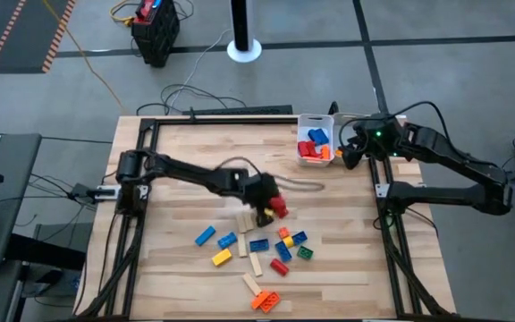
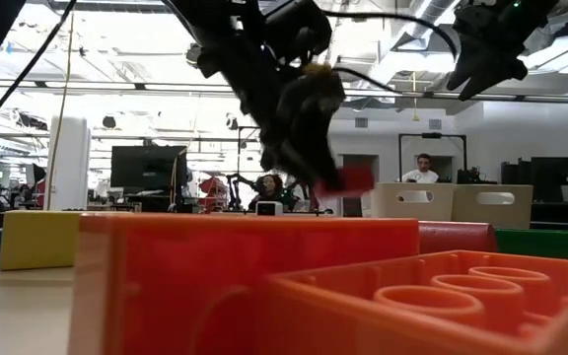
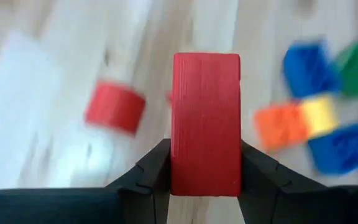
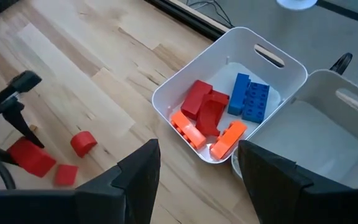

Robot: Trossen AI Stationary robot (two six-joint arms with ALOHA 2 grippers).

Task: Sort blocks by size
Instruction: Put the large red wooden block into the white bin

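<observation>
Red block (image 3: 205, 121) clamped between left tool (image 3: 205, 180) fingers.

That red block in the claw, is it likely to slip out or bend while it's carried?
Probably not. The red block looks like stiff painted wood with flat sides, and the left claw presses on two opposite faces, so it likely stays straight. Its smooth surface might slide a little. It seems small and light, so carrying should be easy.
</observation>
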